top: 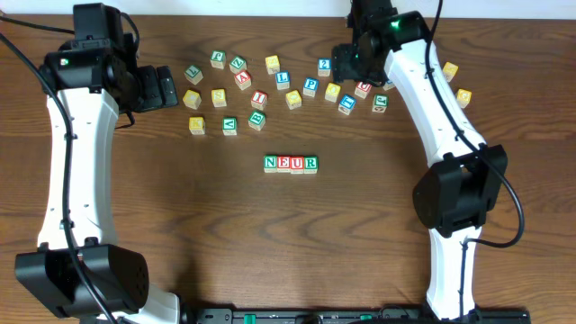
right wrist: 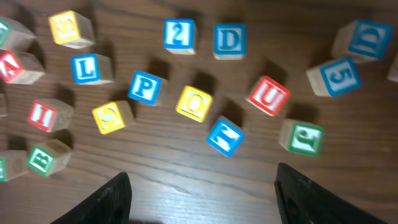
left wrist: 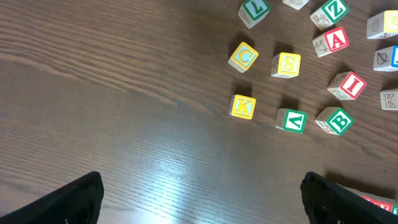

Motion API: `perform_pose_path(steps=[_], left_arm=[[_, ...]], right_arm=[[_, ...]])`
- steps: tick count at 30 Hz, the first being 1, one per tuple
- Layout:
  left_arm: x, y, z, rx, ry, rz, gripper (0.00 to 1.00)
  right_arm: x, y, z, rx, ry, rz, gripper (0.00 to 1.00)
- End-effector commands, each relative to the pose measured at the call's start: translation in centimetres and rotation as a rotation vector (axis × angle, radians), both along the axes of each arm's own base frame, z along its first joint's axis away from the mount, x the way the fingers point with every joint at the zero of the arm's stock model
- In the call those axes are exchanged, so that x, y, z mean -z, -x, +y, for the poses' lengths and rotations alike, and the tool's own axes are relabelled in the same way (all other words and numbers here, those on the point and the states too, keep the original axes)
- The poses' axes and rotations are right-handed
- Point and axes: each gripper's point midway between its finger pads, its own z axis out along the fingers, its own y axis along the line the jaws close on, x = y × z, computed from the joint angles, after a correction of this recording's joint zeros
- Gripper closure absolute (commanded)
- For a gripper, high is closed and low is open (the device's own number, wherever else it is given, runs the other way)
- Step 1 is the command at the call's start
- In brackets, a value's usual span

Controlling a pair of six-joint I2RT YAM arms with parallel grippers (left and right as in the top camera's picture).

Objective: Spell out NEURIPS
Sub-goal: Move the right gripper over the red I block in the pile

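- The letter row (top: 290, 163) reading NEUR sits mid-bench (top: 360, 234).
- The I block (top: 259, 97) lies near the far edge, leftward of the right end effector (right wrist: 202, 180), which is partly open and empty.
- The left end effector (left wrist: 200, 186) is wide and empty.

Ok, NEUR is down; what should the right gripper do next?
Probably slide the right gripper, open and empty, over the red I cube: the row reads NEUR, so I comes next, and that cube lies loose at its view's left edge.
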Motion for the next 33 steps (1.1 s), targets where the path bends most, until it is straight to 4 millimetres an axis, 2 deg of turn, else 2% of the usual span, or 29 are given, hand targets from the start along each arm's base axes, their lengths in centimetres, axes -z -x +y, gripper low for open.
perform_pose_path(steps=[1, 6, 13, 18, 23, 26, 33], left_arm=[[-0.7, 0.1, 0.4, 0.003, -0.018, -0.014, 0.00], [-0.7, 0.1, 0.4, 0.003, -0.018, -0.014, 0.00], [-0.7, 0.1, 0.4, 0.003, -0.018, -0.014, 0.00], [-0.7, 0.1, 0.4, 0.003, -0.018, -0.014, 0.00], [-0.7, 0.1, 0.4, 0.003, -0.018, -0.014, 0.00], [-0.7, 0.1, 0.4, 0.003, -0.018, -0.014, 0.00], [-0.7, 0.1, 0.4, 0.003, -0.018, -0.014, 0.00]], right_arm=[[2.0, 0.1, 3.4, -0.055, -0.017, 0.015, 0.31], [3.2, -0.8, 8.2, -0.123, -0.089, -0.035, 0.32], [2.4, -2.0, 14.3, -0.083, -0.202, -0.150, 0.32], [3.8, -2.6, 16.1, 0.087, -0.203, -0.193, 0.25], [5.7, -2.1, 18.6, 0.069, -0.217, -0.192, 0.26], [7.2, -2.0, 18.9, 0.082, -0.209, -0.181, 0.28], [9.3, -2.4, 18.9, 0.129, -0.213, -0.167, 0.32]])
